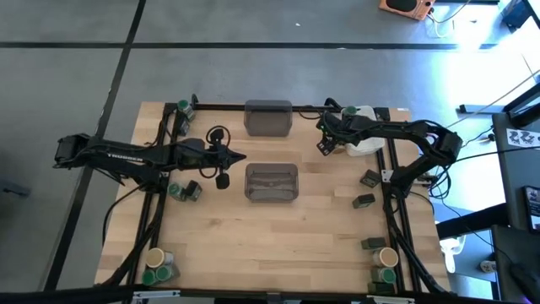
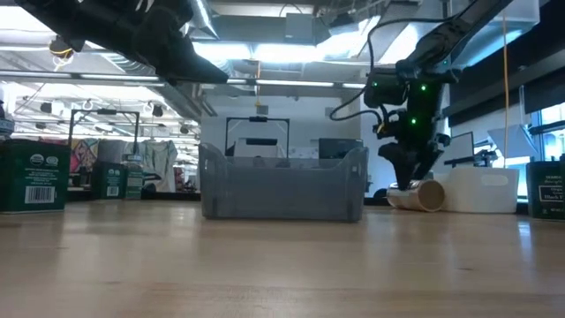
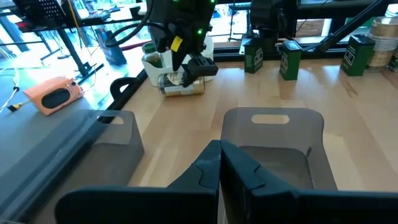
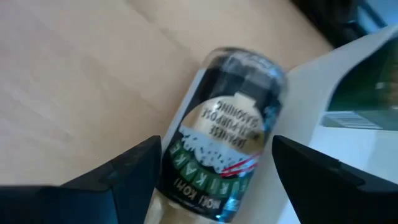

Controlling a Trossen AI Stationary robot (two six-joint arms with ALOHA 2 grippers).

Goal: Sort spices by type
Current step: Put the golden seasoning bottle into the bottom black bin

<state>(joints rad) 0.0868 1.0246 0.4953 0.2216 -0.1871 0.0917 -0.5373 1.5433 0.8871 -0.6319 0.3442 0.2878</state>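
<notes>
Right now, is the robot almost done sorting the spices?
No, hardly started. Both grey bins look empty. The right gripper has its fingers open around a jar lying on its side beside the white tray. Tins and jars sit scattered at the table's edges.

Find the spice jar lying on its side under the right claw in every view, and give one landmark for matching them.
High view: hidden beneath the right claw, beside the white tray.
Low view: tipped jar on the table at right, under the claw, left of the tray.
Left wrist view: far across the table, jar below the claw.
Right wrist view: centre, jar between the open fingers.
Shared landmark: the white tray.
</notes>
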